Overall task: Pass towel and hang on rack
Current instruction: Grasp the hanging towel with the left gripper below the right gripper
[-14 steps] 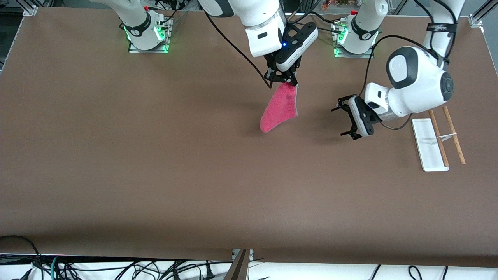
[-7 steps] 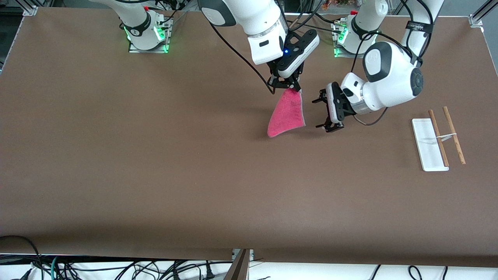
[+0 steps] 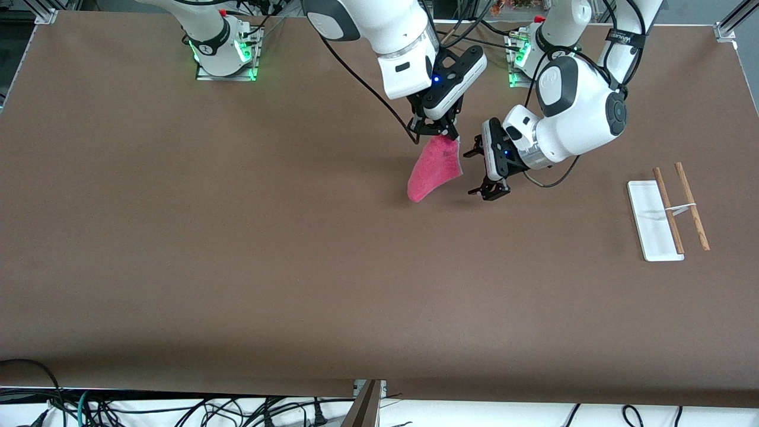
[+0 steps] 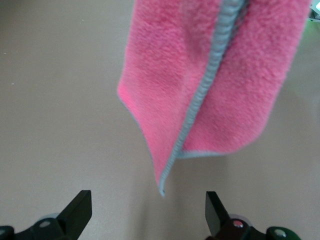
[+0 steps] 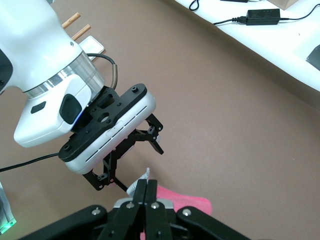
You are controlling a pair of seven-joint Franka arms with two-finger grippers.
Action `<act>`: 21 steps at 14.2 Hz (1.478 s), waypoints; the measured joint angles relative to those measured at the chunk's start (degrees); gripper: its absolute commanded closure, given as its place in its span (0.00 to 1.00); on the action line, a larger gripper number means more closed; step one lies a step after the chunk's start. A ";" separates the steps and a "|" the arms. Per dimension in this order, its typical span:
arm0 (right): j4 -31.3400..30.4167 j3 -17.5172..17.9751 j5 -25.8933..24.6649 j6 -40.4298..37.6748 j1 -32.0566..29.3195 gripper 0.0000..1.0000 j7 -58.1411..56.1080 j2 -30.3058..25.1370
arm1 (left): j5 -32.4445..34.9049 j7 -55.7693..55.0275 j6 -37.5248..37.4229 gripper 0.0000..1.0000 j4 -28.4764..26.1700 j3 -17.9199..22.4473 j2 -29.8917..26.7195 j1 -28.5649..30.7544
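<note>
A brown worktop (image 3: pixel 237 249) fills the frame, with tangled black cables (image 3: pixel 148 409) along the lower edge and aluminium framing (image 3: pixel 47 15) at upper left.

I can't read any words, numbers or brand names here. The left arm (image 3: pixel 578 115) has a black band (image 3: pixel 624 38) with tiny white marks on it, but they are too small for me to make out. Each arm's base (image 3: pixel 224 50) has a black ring with a little white mark, and I can't tell what that mark says either. The towel (image 3: pixel 434 168), the rack (image 3: pixel 667 210) and the brown table (image 3: pixel 237 237) have no writing on them that I can see. I see no letters in my two wrist views either.
</note>
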 measured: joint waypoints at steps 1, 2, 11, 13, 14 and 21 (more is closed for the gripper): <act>0.00 0.00 0.00 0.05 0.00 1.00 0.00 0.02 | 0.00 0.05 0.12 0.00 0.00 -0.02 0.00 -0.02; 0.00 0.00 0.00 0.08 0.00 1.00 0.00 0.04 | 0.00 0.08 0.30 0.00 0.00 -0.08 0.03 -0.17; 0.00 0.00 -0.05 0.25 0.00 1.00 0.00 0.20 | 0.00 -0.05 6.02 0.00 -0.05 -2.17 0.67 -2.39; 0.00 0.00 -0.06 0.28 0.00 1.00 0.00 0.22 | 0.00 -0.05 6.06 0.11 -0.05 -2.17 0.69 -2.39; 0.00 0.00 -0.06 0.29 0.00 1.00 0.00 0.23 | 0.00 -0.05 6.06 0.29 -0.06 -2.17 0.74 -2.39; 0.00 -0.01 -0.07 0.34 0.00 1.00 0.00 0.35 | 0.00 -0.19 7.16 0.96 -0.08 -2.17 0.97 -2.44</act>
